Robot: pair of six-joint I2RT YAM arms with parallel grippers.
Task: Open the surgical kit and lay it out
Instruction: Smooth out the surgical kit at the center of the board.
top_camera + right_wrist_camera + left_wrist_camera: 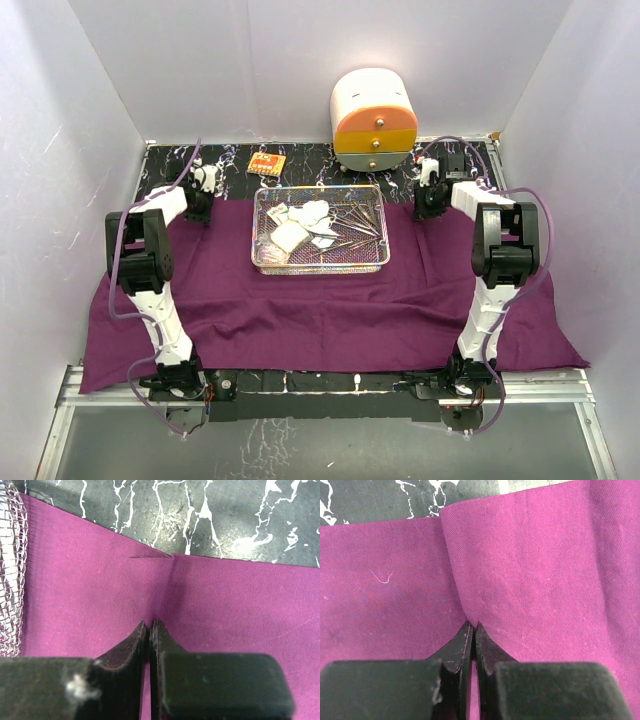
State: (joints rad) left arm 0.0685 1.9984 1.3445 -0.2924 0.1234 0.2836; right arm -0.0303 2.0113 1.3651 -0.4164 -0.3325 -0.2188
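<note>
The purple cloth lies spread over the table, stopping short of the near edge. The silver wire-mesh tray sits on it at the far middle, holding white gauze wads, metal forceps and small flat packets. My left gripper is at the cloth's far left edge; in the left wrist view it is shut on a raised fold of cloth. My right gripper is at the far right edge; in the right wrist view it is shut on the cloth, with the tray's mesh wall to its left.
A rounded white-and-orange drawer cabinet stands at the back on the black marbled tabletop. A small orange packet lies on the bare tabletop behind the tray. White walls enclose left, right and back.
</note>
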